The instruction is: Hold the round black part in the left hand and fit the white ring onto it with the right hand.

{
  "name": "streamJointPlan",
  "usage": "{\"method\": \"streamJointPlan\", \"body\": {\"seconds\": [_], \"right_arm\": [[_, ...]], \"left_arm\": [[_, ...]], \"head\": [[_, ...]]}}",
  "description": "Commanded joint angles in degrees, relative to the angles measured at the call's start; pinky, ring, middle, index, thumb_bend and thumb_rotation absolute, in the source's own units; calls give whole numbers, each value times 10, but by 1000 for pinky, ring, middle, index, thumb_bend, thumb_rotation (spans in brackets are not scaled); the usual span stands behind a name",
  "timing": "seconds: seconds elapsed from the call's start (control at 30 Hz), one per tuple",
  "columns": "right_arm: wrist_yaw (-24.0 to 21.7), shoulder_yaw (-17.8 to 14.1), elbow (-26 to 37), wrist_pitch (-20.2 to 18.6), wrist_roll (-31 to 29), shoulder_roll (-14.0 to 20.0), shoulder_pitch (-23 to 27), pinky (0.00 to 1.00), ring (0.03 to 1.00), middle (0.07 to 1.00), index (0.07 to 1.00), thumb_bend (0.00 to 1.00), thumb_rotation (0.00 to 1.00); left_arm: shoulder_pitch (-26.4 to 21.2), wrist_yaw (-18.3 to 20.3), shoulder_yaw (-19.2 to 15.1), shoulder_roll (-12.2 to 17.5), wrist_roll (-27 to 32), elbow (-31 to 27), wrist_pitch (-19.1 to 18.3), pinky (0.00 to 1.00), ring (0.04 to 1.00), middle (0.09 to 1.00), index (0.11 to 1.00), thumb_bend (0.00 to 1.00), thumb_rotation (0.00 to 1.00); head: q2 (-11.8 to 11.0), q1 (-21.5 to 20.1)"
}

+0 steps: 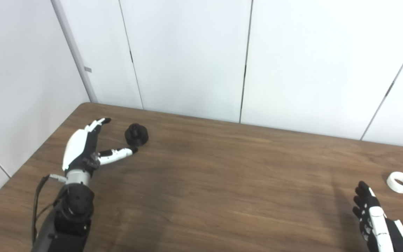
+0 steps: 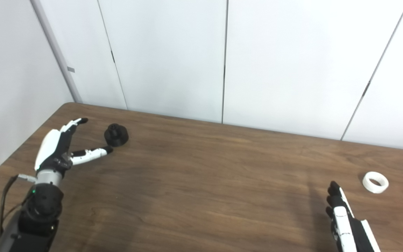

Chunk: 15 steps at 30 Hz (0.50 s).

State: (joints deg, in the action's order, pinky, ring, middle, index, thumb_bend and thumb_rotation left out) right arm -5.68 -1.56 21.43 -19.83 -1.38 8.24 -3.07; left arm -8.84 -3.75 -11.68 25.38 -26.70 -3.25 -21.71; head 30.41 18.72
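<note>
- The left hand is spread and holds nothing: its fingers reach away toward the far left corner, while the thumb juts out to the right, low over the wood
- The round black part stands on the worktop just past the thumb tip, up and to the right of the palm; the tip looks to be touching its near edge or just short of it, and the views do not settle which
- The part sits with a narrower raised hub pointing up from a wider base, so its axis is upright; judging from this, the left hand needs to slide a little rightward to bring the part into the gap between thumb and fingers before closing
- The right hand enters at the bottom right corner, fingers pointing away, apart and empty, with much of the palm cut off by the frame edge
- The white ring lies flat, hole upward, near that hand, ahead of the fingertips and slightly to their right, not touched
- Each piece lies on the side of the hand meant to take it, and the two pieces are well apart across the width of the worktop, so neither arm has to cross over
- The worktop is dark wood-grain; behind it stand plain white wall panels with thin dark seams
</note>
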Motion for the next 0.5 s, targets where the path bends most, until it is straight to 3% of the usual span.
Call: {"method": "streamJointPlan", "body": {"seconds": [0.0,0.47], "right_arm": [[2,-5,22,12,-6,0,10,1000,1000,1000,1000,375,1000],[6,-5,32,11,5,2,4,1000,1000,1000,1000,387,1000]], "left_arm": [[-29,-19,1,23,-10,12,20,1000,1000,950,889,1000,381],[-117,-23,53,47,-21,160,16,1000,1000,970,879,1000,417]], "head": [[1,1],[4,-7]]}}
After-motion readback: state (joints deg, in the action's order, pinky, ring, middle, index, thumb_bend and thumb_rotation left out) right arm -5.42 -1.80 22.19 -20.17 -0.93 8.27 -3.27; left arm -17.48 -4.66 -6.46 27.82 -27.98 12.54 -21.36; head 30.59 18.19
